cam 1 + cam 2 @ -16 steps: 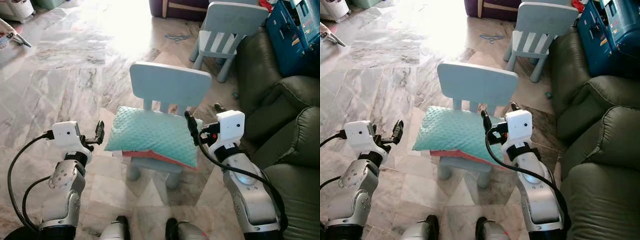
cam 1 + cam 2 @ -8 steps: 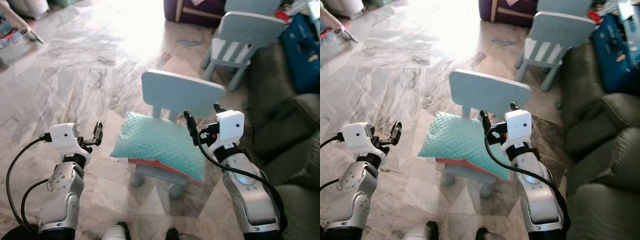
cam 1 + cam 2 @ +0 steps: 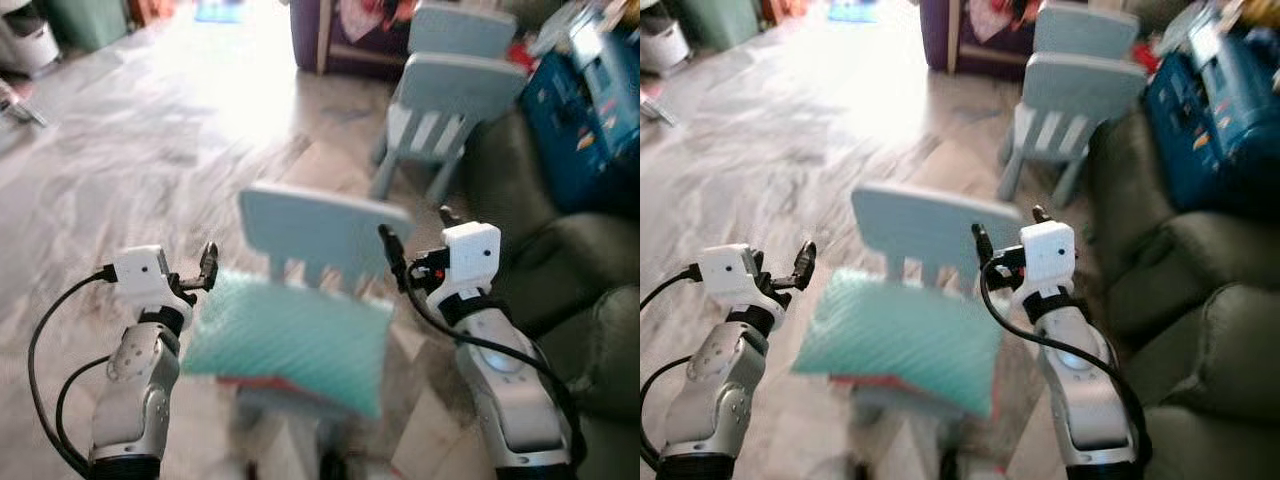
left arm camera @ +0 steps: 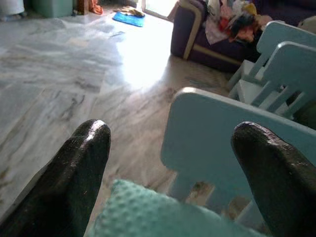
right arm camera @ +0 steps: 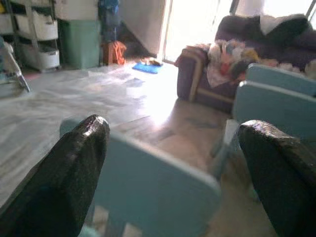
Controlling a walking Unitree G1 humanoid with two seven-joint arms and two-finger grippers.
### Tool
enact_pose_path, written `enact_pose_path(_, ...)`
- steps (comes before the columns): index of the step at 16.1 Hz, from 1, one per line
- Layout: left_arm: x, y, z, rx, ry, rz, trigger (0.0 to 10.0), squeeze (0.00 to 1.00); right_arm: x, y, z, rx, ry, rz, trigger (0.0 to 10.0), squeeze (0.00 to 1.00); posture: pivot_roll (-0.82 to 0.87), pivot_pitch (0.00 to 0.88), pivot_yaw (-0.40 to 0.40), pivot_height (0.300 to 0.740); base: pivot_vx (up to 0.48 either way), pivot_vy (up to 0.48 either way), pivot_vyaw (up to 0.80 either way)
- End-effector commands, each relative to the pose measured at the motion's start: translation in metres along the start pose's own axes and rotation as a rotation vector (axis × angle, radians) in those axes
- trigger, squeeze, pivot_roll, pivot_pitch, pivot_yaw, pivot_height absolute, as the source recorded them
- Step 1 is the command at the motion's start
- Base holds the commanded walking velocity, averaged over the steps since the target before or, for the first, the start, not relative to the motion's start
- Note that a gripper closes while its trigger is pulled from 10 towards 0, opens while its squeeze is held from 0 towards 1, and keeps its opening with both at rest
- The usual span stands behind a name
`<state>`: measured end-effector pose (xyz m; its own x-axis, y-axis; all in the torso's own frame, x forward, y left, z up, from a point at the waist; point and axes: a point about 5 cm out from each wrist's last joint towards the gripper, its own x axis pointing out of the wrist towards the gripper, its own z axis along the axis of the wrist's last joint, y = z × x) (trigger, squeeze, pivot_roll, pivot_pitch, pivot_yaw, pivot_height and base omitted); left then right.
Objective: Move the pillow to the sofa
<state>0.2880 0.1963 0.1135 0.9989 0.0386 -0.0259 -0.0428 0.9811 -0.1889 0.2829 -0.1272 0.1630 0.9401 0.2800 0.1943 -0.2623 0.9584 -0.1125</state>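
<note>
Left wrist view: left pincer (image 4: 170,163) spread wide over pillow (image 4: 163,212), empty.

The pillow (image 3: 285,340) at lower centre is soft teal cloth with a dotted, nubby weave. The chair (image 3: 322,228) is smooth matt plastic. The floor (image 3: 150,150) is glossy veined marble. At right, the sofa (image 3: 1200,300) looks like dull green leather.

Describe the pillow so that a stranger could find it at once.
Start at the dark green sofa, then look left to the nearest pale blue chair. The pillow lies on its seat: teal and bumpy, unlike the smooth, hard chairs nearby.
</note>
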Motion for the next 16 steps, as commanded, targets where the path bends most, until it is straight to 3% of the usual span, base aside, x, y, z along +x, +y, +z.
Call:
enact_pose_path(1,-0.0044,0.0084,-0.0018,0.011,0.011,0.029,10.0,0.0,-0.0002,0.0056,0.0004,0.009,0.0,0.013,10.0,0.0,-0.03,0.208,-0.055,0.74,0.0,0.0,0.0)
enact_pose_path(16,-0.0034,0.0039,-0.0057,0.064,0.023,0.029,10.0,0.0,-0.0006,0.0053,-0.0012,0.018,0.016,0.01,10.0,0.0,-0.03,0.218,-0.057,0.74,0.0,0.0,0.0)
